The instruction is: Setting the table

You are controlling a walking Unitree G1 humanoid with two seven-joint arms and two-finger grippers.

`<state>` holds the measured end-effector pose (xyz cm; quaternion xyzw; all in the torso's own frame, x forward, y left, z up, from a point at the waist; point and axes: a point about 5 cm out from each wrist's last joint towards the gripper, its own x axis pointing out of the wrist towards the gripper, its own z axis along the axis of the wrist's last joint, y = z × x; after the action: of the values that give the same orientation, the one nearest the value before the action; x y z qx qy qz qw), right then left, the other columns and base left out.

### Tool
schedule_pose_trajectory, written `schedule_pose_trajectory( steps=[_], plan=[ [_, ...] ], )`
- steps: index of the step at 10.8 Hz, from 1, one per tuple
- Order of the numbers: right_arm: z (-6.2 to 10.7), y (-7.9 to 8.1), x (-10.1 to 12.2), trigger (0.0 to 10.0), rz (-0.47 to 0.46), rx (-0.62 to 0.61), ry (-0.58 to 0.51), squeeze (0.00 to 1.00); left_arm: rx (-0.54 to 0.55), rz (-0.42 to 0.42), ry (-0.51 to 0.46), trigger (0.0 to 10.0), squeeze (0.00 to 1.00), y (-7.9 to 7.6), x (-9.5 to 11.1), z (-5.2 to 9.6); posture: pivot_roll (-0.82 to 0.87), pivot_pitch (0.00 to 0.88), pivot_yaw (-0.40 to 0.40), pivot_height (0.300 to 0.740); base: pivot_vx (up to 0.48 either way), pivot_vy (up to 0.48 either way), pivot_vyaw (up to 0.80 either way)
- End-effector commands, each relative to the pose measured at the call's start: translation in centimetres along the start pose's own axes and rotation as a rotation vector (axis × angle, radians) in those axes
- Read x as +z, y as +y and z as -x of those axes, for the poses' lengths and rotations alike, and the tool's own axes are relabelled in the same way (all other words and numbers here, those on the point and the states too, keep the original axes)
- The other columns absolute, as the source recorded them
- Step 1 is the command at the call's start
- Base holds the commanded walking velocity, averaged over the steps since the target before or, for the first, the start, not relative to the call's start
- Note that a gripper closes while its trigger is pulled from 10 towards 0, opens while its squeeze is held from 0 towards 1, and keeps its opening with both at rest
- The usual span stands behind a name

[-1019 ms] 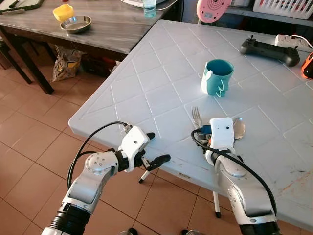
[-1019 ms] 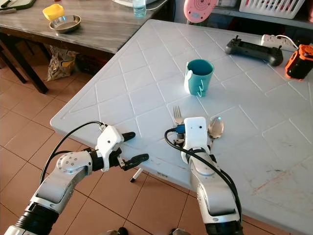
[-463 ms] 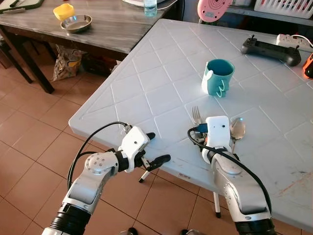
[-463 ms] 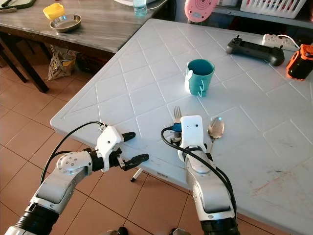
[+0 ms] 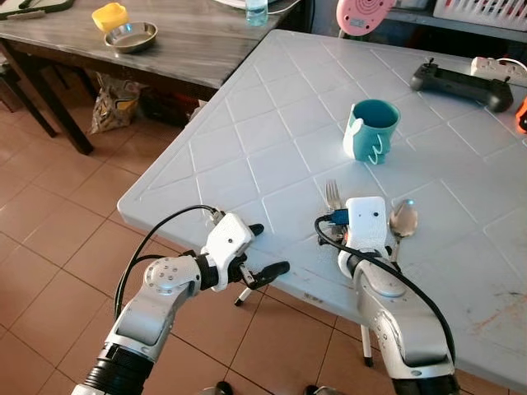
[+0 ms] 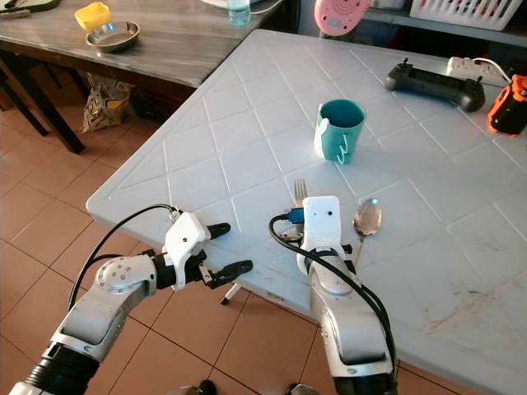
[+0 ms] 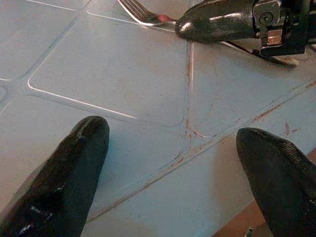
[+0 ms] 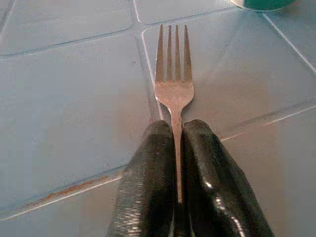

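My right tool (image 8: 177,163) pinches the handle of the fork (image 8: 173,74), whose tines lie flat on the white bench (image 5: 247,123), pointing toward the far side. The spoon (image 6: 366,220) lies just right of the fork, bowl toward the far side. Farther off stands the teal mug (image 5: 371,130); I cannot tell what is inside it. My left tool (image 5: 257,251) hangs at the near edge of the bench with its fingers (image 7: 74,168) spread wide, holding nothing. On the wooden bench (image 5: 189,41) at far left, a metal bowl (image 5: 132,36) sits beside a yellow container (image 5: 109,16).
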<state>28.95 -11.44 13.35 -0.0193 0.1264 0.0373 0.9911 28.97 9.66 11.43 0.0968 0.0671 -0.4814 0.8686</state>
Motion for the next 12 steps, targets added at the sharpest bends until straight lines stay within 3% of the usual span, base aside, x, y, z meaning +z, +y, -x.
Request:
schedule_pose_trajectory(
  steps=[1, 7, 10, 12],
  plan=[
    [0.3, 0.5, -3.0, 0.0, -0.001, 0.016, 0.151, 0.0, -0.02, 0.036, 0.059, 10.0, 0.0, -0.7, -1.4, 0.0, 0.03, 0.2, 0.061, 0.74, 0.0, 0.0, 0.0],
    [1.2, -0.7, -4.0, 0.0, -0.075, -0.06, 0.194, 0.0, -0.025, 0.045, 0.075, 10.0, 0.0, -0.8, -2.1, -0.5, 0.02, 0.2, 0.064, 0.74, 0.0, 0.0, 0.0],
    [1.5, -2.1, -3.8, 0.0, -0.102, -0.106, 0.14, 0.0, 0.007, 0.048, 0.04, 10.0, 0.0, -0.6, -1.9, -1.1, 0.02, 0.175, 0.058, 0.74, 0.0, 0.0, 0.0],
    [1.7, -4.1, -2.3, 0.0, -0.11, -0.165, 0.034, 0.0, 0.047, 0.056, -0.007, 10.0, 0.0, -0.5, -1.2, -2.0, 0.02, 0.148, 0.05, 0.74, 0.0, 0.0, 0.0]
  ],
)
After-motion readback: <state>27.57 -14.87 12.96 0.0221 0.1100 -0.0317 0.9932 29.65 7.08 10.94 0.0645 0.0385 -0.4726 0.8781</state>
